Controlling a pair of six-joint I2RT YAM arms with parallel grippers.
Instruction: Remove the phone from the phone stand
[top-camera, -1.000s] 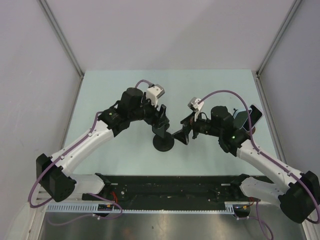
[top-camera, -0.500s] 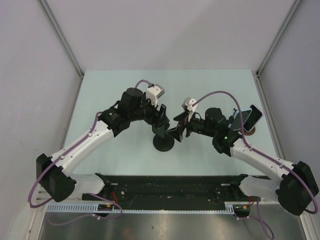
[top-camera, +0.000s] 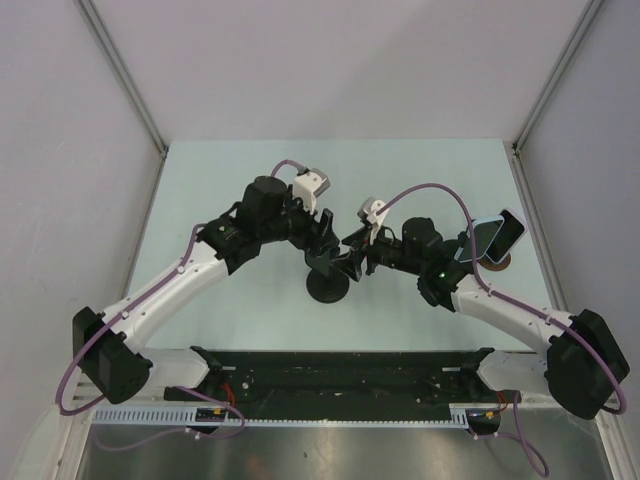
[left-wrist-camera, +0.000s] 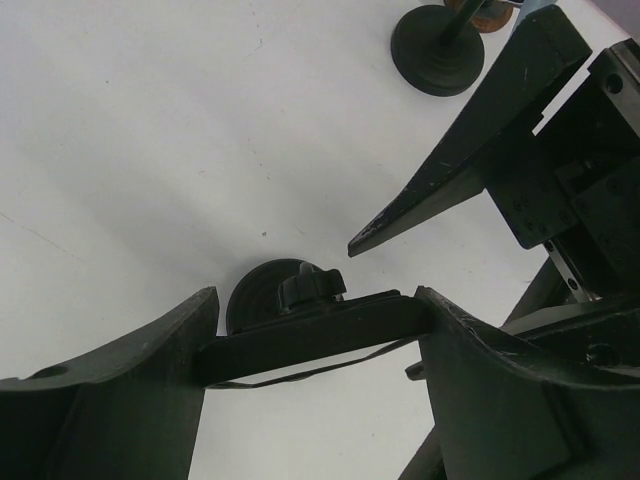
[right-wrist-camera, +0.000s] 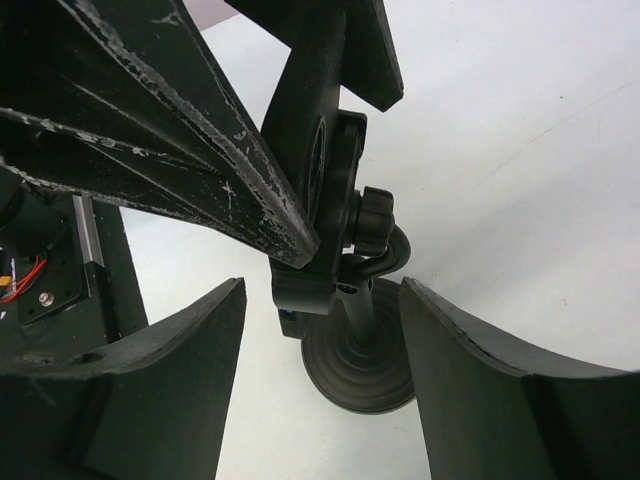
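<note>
A black phone stand (top-camera: 327, 287) stands mid-table, with a dark phone (left-wrist-camera: 320, 335) in its holder. My left gripper (top-camera: 322, 240) is shut on the phone; in the left wrist view its fingers (left-wrist-camera: 150, 370) press on both ends of the phone, above the stand's round base (left-wrist-camera: 250, 300). My right gripper (top-camera: 350, 262) is open around the stand's holder and stem. In the right wrist view its fingers (right-wrist-camera: 190, 350) straddle the stand's holder (right-wrist-camera: 320, 285) and stem above the base (right-wrist-camera: 360, 370), without touching them.
A second stand (top-camera: 497, 260) holding a light-screened phone (top-camera: 497, 238) stands near the right wall; its base shows in the left wrist view (left-wrist-camera: 437, 45). A black rail (top-camera: 340, 365) runs along the near edge.
My right gripper has moved left, from beside the stand to around its holder and stem. The left gripper has stayed on the phone.
</note>
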